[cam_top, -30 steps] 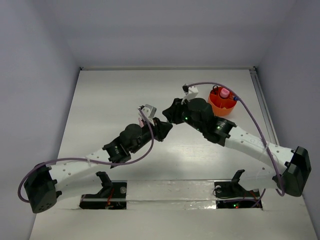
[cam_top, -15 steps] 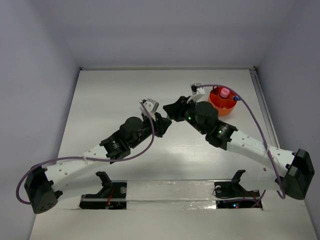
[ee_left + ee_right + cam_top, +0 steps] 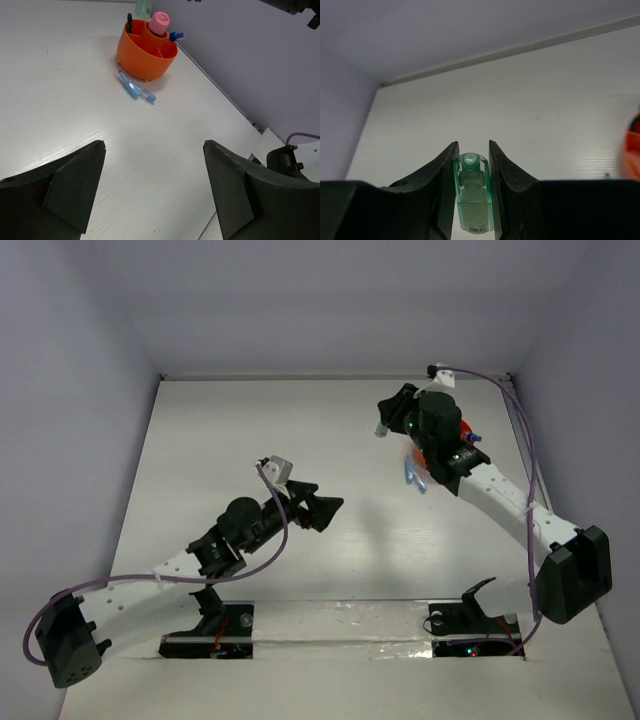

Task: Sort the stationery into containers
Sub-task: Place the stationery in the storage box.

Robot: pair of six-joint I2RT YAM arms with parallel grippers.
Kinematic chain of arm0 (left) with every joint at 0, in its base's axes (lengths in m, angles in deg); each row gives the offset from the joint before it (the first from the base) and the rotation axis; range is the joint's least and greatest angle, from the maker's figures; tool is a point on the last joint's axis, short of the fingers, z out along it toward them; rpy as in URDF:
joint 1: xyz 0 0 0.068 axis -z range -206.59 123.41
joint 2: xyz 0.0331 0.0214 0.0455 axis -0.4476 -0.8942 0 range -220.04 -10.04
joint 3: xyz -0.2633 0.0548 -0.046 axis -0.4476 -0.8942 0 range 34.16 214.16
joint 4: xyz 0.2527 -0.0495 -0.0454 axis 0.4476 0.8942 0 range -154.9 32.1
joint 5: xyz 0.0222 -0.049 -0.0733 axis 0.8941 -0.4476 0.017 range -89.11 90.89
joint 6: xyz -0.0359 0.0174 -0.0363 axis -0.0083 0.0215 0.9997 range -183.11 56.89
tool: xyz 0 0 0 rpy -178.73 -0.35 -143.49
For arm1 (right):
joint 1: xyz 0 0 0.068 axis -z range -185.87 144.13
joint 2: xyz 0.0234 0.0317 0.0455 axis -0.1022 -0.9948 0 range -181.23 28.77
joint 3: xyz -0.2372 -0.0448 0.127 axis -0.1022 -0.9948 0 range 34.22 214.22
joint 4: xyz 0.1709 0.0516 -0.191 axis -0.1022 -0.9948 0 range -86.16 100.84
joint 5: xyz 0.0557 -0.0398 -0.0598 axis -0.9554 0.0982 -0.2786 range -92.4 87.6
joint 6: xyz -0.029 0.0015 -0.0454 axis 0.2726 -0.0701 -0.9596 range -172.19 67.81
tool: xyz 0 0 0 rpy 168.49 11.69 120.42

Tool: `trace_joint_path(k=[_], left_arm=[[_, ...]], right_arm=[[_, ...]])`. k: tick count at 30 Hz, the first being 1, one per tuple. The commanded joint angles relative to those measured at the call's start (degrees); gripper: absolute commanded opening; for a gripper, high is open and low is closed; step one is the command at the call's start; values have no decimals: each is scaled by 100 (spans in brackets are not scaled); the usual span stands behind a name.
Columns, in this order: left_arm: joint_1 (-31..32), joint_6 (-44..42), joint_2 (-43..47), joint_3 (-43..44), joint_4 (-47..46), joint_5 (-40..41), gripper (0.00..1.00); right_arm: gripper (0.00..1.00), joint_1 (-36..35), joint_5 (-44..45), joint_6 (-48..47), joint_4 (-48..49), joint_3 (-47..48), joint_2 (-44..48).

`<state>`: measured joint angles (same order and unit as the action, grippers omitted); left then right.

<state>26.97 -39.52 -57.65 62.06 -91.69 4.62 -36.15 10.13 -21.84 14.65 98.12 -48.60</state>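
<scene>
Two arms, left arm (image 3: 130,592) and right arm (image 3: 500,498). Long white parts with rows of tiny holes, fat round black joints. Big black block (image 3: 65,650) at each bottom end. Thin purple cable (image 3: 527,455) along each one. Small white box (image 3: 278,468) by the wrist. Tiny green lights (image 3: 452,452) on the right one's black parts. Left gripper (image 3: 154,145) with two thick black wedge fingers; right gripper (image 3: 473,145) with two black curved ones.
</scene>
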Motion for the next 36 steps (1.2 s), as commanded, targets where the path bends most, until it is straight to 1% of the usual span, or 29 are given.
trace_joint_path(k=[1, 2, 3, 4, 5, 6, 7, 8, 9, 10, 11, 12, 15, 20, 25, 36], left_arm=[[-12, -109, 305, -223, -283, 145, 78], [-12, -162, 340, -258, -301, 172, 79], [-12, -206, 341, -294, -327, 216, 80], [-12, -250, 323, -346, -388, 225, 80], [-12, -328, 280, -373, -424, 242, 80], [-12, -364, 262, -390, -450, 260, 80], [-12, -390, 235, -391, -468, 260, 80], [-12, -426, 192, -399, -503, 251, 80], [-12, -487, 183, -408, -520, 251, 80], [-12, -513, 174, -452, -573, 243, 80], [-12, -531, 174, -478, -599, 243, 80], [-12, -566, 191, -505, -617, 251, 80], [-12, -567, 270, -593, -635, 260, 80], [-12, -549, 288, -654, -705, 243, 81], [-12, -549, 218, -654, -714, 225, 81], [-12, -558, 121, -645, -679, 392, 80]], right_arm=[[0, 233, 1054, -546, 303, -252, 353], [0, 346, 1458, -635, 391, -368, 397], [0, 417, 1602, -827, 496, -369, 467], [0, 540, 1786, -959, 654, -796, 494], [0, 628, 1944, -1056, 838, -931, 494], [0, 698, 2059, -1162, 1153, -1054, 477], [0, 699, 2156, -1485, 1400, -1194, 433], [0, 751, 2278, -1662, 2038, -1500, 398], [0, 813, 2367, -1829, 2279, -1608, 354], [0, 813, 2359, -2127, 2482, -1670, 214], [0, 874, 2350, -2286, 2893, -1775, 108], [0, 927, 2367, -2531, 3036, -1793, 3], [0, 980, 2289, -2867, 3537, -1837, -349], [0, 1033, 2087, -3456, 4108, -1828, -762], [1, 1033, 2060, -4001, 4373, -1688, -1307], [4, 1033, 2244, -4414, 4988, -1670, -1861]])
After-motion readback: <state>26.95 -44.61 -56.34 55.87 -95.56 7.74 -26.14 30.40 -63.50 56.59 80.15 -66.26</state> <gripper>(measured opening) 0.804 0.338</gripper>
